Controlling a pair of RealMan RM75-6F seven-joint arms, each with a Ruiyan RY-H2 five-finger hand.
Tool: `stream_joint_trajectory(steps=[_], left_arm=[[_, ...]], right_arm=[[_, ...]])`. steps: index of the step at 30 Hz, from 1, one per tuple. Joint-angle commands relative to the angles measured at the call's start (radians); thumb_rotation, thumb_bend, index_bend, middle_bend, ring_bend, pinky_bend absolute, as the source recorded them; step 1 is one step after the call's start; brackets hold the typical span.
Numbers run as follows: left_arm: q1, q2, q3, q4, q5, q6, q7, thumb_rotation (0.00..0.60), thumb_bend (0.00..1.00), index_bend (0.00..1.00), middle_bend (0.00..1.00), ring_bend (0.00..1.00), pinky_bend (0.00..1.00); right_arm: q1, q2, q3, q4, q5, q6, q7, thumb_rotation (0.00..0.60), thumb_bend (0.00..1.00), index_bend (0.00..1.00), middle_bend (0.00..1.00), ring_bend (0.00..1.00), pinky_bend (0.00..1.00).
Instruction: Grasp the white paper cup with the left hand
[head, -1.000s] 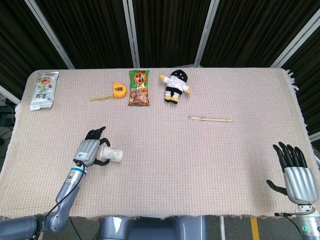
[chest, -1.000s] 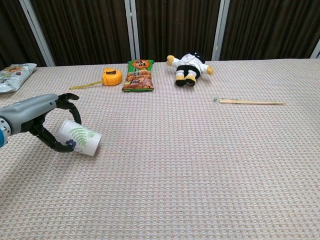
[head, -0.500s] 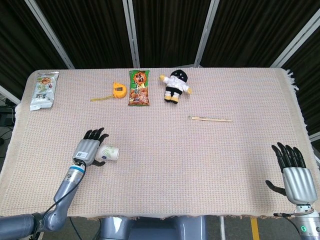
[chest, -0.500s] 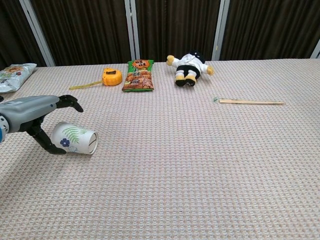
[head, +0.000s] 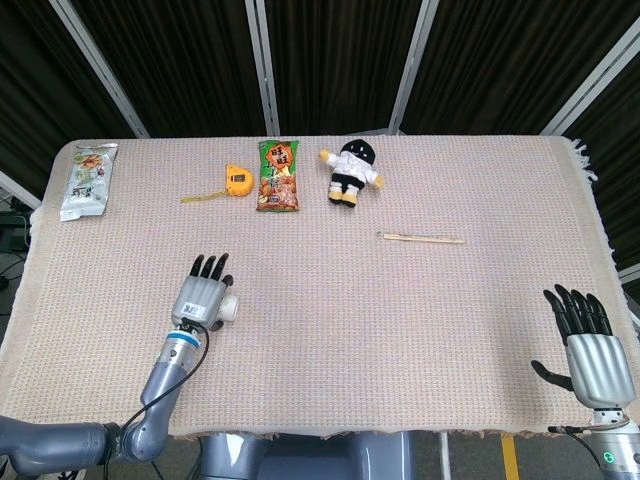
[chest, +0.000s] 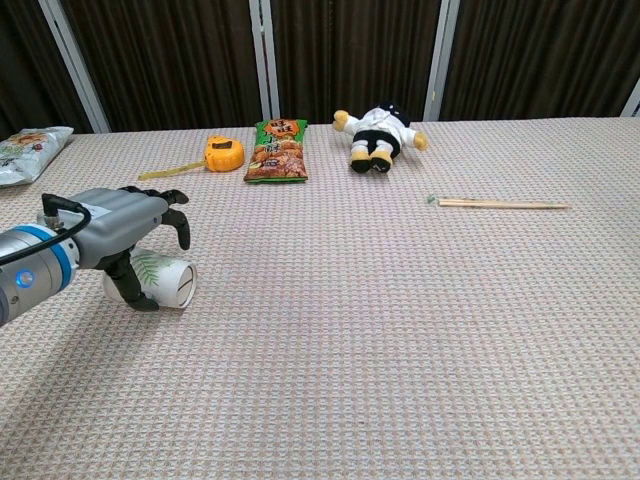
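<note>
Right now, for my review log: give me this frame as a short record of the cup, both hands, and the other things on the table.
cup: white paper cup lying on its side, base facing right in the chest view
left hand: left hand over the cup, fingers spread above it; grip not confirmed
right hand: right hand open at the table's near right edge, holding nothing
far row: snack bag, tape measure, chip packet, plush doll
middle right: chopsticks

No legible text; print on the green snack packet (head: 277, 175) too small to read.
</note>
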Motion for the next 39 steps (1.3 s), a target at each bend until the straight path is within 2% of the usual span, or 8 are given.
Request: stream_joint_trajectory(steps=[1, 7, 13, 19, 22, 25, 32, 39], left_arm=[[-0.009, -0.019, -0.004, 0.012, -0.012, 0.008, 0.009, 0.600, 0.07, 0.39, 0.00, 0.00, 0.00], [-0.008, -0.032, -0.004, 0.024, -0.005, 0.022, 0.003, 0.600, 0.08, 0.48, 0.00, 0.00, 0.00], [0.022, -0.035, -0.030, 0.020, 0.074, 0.018, -0.174, 0.600, 0.08, 0.47, 0.00, 0.00, 0.00], [0.081, -0.028, -0.070, 0.009, 0.179, -0.053, -0.557, 0.600, 0.08, 0.44, 0.00, 0.00, 0.00], [0.120, -0.032, -0.088, 0.024, 0.266, -0.107, -0.863, 0.600, 0.08, 0.44, 0.00, 0.00, 0.00], [0.130, -0.030, -0.062, 0.100, 0.369, -0.143, -1.025, 0.600, 0.08, 0.43, 0.00, 0.00, 0.00], [0.145, -0.058, -0.022, 0.220, 0.458, -0.151, -1.155, 0.600, 0.08, 0.43, 0.00, 0.00, 0.00], [0.159, -0.048, -0.006, 0.262, 0.467, -0.163, -1.174, 0.600, 0.08, 0.42, 0.00, 0.00, 0.00]], right_arm=[[0.000, 0.001, 0.000, 0.000, 0.000, -0.001, 0.002, 0.600, 0.05, 0.00, 0.00, 0.00, 0.00], [-0.001, 0.004, 0.002, 0.001, 0.002, 0.002, 0.009, 0.600, 0.05, 0.00, 0.00, 0.00, 0.00], [0.000, 0.001, 0.000, 0.002, -0.001, 0.000, 0.004, 0.600, 0.05, 0.00, 0.00, 0.00, 0.00], [0.000, -0.001, 0.000, 0.001, 0.000, -0.001, -0.002, 0.600, 0.05, 0.00, 0.00, 0.00, 0.00], [0.003, -0.004, -0.001, 0.002, 0.001, -0.007, -0.009, 0.600, 0.05, 0.00, 0.00, 0.00, 0.00], [0.003, -0.005, -0.002, 0.001, 0.003, -0.009, -0.015, 0.600, 0.05, 0.00, 0.00, 0.00, 0.00], [0.004, -0.006, -0.001, 0.000, 0.005, -0.010, -0.019, 0.600, 0.05, 0.00, 0.00, 0.00, 0.00], [0.003, -0.007, -0.002, 0.001, 0.004, -0.009, -0.020, 0.600, 0.05, 0.00, 0.00, 0.00, 0.00]])
